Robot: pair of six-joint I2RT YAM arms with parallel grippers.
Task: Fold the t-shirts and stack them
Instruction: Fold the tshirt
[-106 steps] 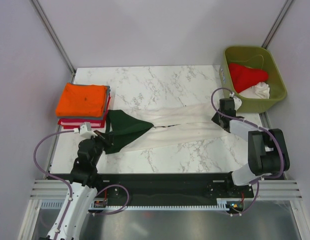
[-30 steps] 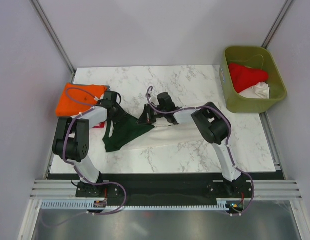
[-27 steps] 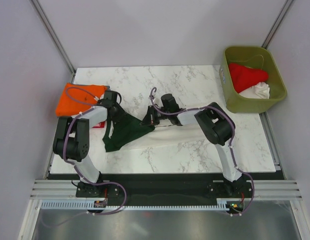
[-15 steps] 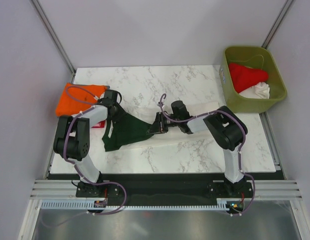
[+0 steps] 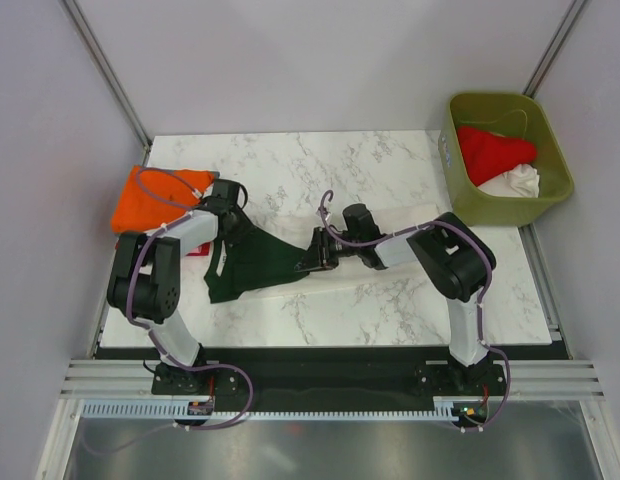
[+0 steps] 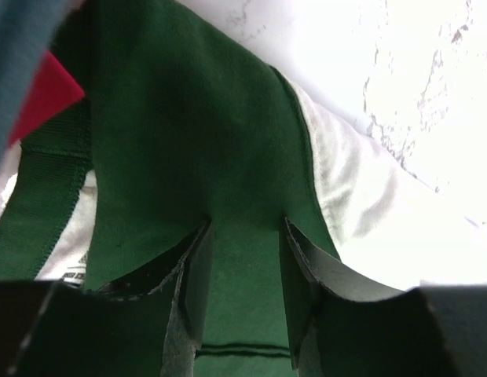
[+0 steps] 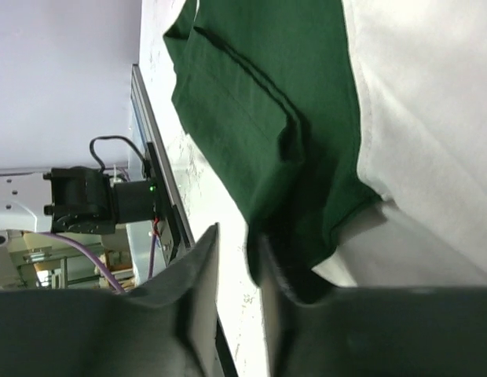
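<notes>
The cream t-shirt with dark green sleeves (image 5: 365,270) lies across the middle of the table, its green sleeve (image 5: 252,262) bunched to the left. My left gripper (image 5: 232,208) is open and rests on the green sleeve (image 6: 181,133) beside the stack; flat green cloth shows in the gap between its fingers (image 6: 192,267). My right gripper (image 5: 308,260) reaches left to where green cloth meets cream (image 7: 259,118). Its jaws stand a little apart, marble shows between them, and green cloth lies against one finger (image 7: 287,271). A folded stack with an orange tee (image 5: 150,200) on top sits at the left.
An olive-green bin (image 5: 550,150) at the back right holds a red tee (image 5: 495,150) and a white one (image 5: 520,180). The marble table (image 5: 330,165) has a black rail along its near edge. Both arms stretch over the table's middle.
3.5 s ago the two grippers held the shirt stretched across the table. In the last second my right gripper has slid right and nearer; my left gripper has stayed by the stack.
</notes>
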